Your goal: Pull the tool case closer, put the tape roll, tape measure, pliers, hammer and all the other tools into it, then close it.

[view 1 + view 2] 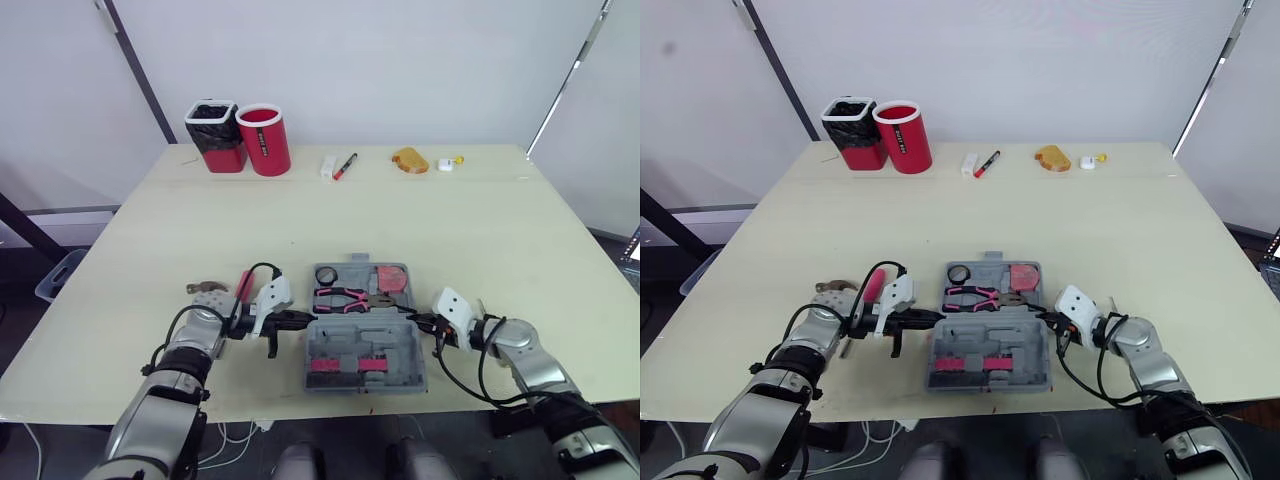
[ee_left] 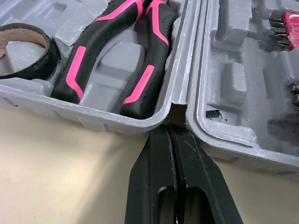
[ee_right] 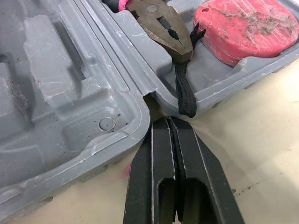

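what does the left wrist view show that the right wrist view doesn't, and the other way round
Left wrist view, not the right: the black tape roll in its slot, the pink-and-black handles of the pliers, and a pink bit holder in the case's other half.
Right wrist view, not the left: the pliers' metal head, the pink tape measure and its black strap.
Shared: the open grey tool case seen at its hinge notch, the pale table, and a shut gripper pointing at the notch: left gripper at one end, right gripper at the other.
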Controlling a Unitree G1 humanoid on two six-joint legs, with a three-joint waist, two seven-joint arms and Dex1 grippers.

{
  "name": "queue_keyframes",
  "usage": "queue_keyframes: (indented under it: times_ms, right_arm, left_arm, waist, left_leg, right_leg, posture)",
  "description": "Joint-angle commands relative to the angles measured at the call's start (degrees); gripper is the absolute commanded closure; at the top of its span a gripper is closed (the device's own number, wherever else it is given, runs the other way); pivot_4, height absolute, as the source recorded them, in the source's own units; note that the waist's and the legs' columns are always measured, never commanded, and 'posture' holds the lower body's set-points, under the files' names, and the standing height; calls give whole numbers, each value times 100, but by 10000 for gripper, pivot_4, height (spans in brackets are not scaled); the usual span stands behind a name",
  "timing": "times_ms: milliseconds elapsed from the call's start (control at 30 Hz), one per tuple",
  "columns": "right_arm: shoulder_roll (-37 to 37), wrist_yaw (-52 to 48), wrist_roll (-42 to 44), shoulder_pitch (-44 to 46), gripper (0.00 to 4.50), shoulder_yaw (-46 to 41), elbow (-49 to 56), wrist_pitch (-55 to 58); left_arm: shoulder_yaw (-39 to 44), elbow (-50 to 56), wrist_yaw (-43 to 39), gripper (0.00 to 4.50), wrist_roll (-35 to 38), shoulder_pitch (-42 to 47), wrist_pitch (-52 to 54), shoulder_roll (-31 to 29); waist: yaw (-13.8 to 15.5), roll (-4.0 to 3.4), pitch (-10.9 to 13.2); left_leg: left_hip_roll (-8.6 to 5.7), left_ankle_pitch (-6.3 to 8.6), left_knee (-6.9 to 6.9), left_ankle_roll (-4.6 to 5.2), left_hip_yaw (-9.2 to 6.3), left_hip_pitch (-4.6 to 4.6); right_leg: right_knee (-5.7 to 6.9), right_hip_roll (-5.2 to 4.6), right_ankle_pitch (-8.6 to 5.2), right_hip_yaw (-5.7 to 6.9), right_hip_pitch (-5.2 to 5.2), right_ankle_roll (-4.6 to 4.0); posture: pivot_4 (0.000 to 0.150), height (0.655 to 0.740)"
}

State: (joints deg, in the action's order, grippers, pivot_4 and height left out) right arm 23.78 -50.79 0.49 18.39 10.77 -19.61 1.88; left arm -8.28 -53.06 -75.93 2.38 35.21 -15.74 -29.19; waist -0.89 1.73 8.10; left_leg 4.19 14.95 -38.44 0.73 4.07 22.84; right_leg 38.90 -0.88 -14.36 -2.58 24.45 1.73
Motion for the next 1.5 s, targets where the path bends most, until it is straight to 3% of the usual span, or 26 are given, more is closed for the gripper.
queue_keyframes:
  times_ms: [33, 1500]
  right_arm:
    - [-134, -44, 102, 162, 45000, 59, 191, -172]
    - [-286, 78, 19, 165, 45000, 92, -97, -427]
  left_arm:
    - [82, 27, 7, 44614, 54, 133, -167, 62]
    - [44, -66, -121, 44614, 10, 109, -202, -65]
  waist:
    - [0, 0, 0]
    - [-10, 0, 0]
  left_leg:
    - [0, 0, 1, 0, 0, 0]
    - [0, 0, 3, 0, 0, -1]
  right_leg:
    - [-1, 0, 0, 0, 0, 0]
    - [0, 0, 0, -1, 1, 0]
  posture:
    - [1500, 7400]
    - [1500, 7400]
